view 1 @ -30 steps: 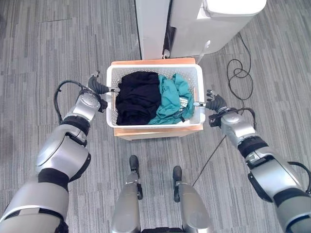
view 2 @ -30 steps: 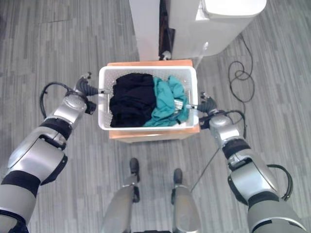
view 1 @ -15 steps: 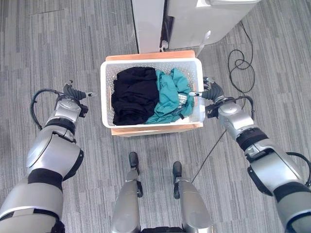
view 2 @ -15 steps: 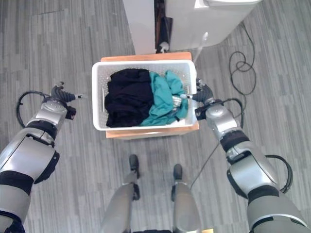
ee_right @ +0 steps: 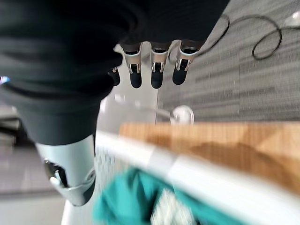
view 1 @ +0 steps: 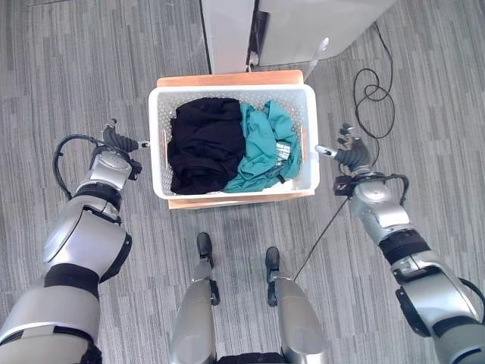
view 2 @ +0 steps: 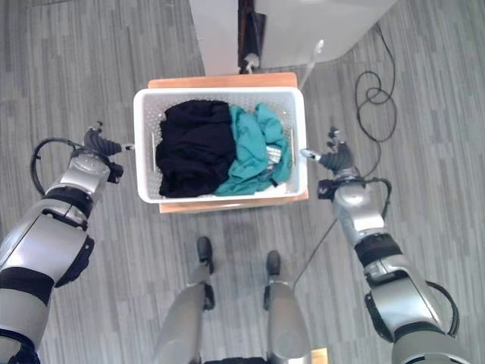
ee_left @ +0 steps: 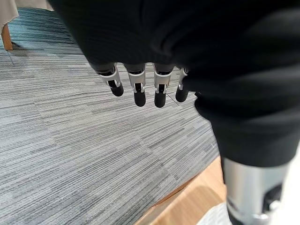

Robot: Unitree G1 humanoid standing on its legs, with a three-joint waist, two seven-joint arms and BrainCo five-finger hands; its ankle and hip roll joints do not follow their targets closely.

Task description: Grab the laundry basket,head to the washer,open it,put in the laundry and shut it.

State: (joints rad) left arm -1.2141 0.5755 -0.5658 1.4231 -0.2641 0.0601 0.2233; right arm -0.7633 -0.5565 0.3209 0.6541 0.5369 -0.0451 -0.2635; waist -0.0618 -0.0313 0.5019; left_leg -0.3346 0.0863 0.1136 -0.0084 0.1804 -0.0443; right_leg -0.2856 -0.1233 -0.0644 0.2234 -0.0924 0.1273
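A white laundry basket [view 1: 231,92] sits on a low wooden stand [view 1: 227,79] right in front of me. Inside it lie black clothes [view 1: 201,144] on the left and teal clothes [view 1: 265,148] on the right. My left hand [view 1: 115,141] hovers a short way off the basket's left side, its fingers straight and holding nothing. At the basket's right side my right hand [view 1: 350,152] is open too, a small gap away from the rim [ee_right: 187,164]. In the right wrist view the teal clothes [ee_right: 126,197] show just past the rim.
A white washer [view 1: 318,26] and a white cabinet [view 1: 227,34] stand directly behind the basket. Grey striped carpet [view 1: 76,76] lies on both sides of the stand.
Both hands have come off the basket's sides: the left drew away first, then the right moved out to the right. The camera has shifted, so the basket looks higher and nearer.
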